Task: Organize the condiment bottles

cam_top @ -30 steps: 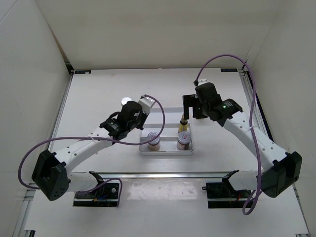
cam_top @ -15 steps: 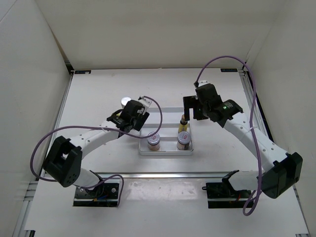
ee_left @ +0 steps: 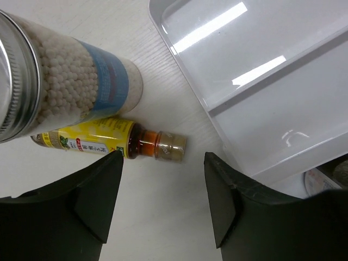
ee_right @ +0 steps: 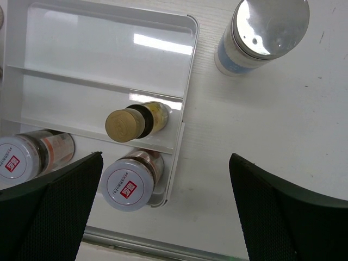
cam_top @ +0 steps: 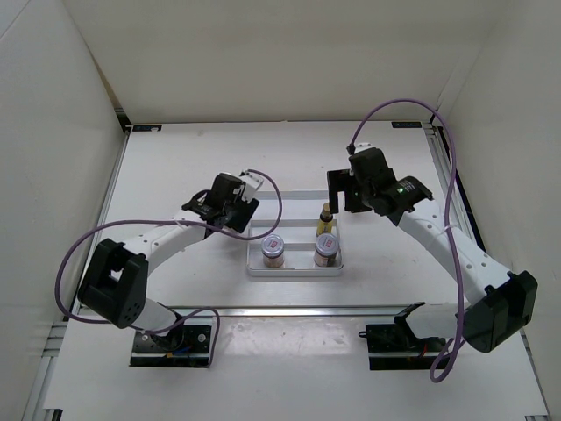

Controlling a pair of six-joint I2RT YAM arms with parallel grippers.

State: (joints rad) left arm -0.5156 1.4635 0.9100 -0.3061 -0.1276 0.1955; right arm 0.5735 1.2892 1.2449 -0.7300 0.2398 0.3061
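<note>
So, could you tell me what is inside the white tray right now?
In the tray, the near slot holds a pinkish jar and a second jar, the middle slot an upright yellow bottle; the far slot looks bare. The floor beneath them is covered.

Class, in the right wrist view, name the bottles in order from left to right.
Short pinkish jar with red-marked silver lid at the left edge → second pinkish jar with the same lid → slim yellow bottle just above it → white cylinder with blue band and silver top.
</note>
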